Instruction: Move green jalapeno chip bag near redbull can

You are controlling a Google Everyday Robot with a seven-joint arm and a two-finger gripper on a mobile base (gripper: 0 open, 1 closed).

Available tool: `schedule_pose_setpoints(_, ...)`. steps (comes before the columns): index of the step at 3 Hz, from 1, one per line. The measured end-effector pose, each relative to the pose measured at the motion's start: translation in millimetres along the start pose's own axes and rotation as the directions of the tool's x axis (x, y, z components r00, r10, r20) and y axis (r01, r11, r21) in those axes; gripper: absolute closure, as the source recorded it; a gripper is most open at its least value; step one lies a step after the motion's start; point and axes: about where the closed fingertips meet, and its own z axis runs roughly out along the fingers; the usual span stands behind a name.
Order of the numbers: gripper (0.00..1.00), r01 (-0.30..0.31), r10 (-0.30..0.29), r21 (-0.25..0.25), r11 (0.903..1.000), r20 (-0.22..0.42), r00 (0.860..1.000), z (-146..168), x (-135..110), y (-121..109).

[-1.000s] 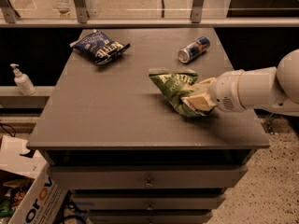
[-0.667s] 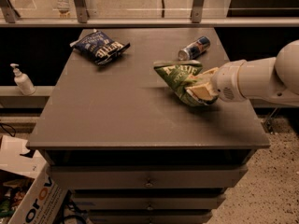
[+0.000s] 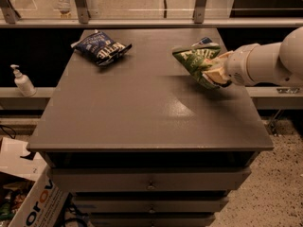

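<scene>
The green jalapeno chip bag [image 3: 198,60] is held above the right side of the dark table [image 3: 142,103], tilted, with white lettering facing me. My gripper [image 3: 214,74], at the end of the white arm coming in from the right, is shut on the bag's right end. The redbull can [image 3: 203,41] lies just behind the bag near the table's far right; only its silver and blue top edge shows, the rest is hidden by the bag.
A dark blue chip bag [image 3: 101,47] lies at the table's far left. A pump bottle [image 3: 22,81] stands on a ledge left of the table. A cardboard box [image 3: 28,202] sits on the floor at lower left. Drawers are below the tabletop.
My gripper has carried the green bag up and away toward the table's far right, so it now covers most of the redbull can.
</scene>
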Motion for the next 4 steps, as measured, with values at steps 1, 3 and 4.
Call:
schedule_pose_setpoints(1, 1.00, 0.047, -0.044, 0.061, 0.9971, -0.052, 0.998, 4.3, 17.0, -25.5)
schedule_pose_setpoints(3, 1.00, 0.103, -0.087, 0.130, 0.9862, -0.129, 0.988, 19.2, 48.4, -60.8)
schedule_pose_setpoints(4, 0.82, 0.097, -0.079, 0.125, 0.9875, -0.140, 0.987, 25.7, 55.8, -60.3)
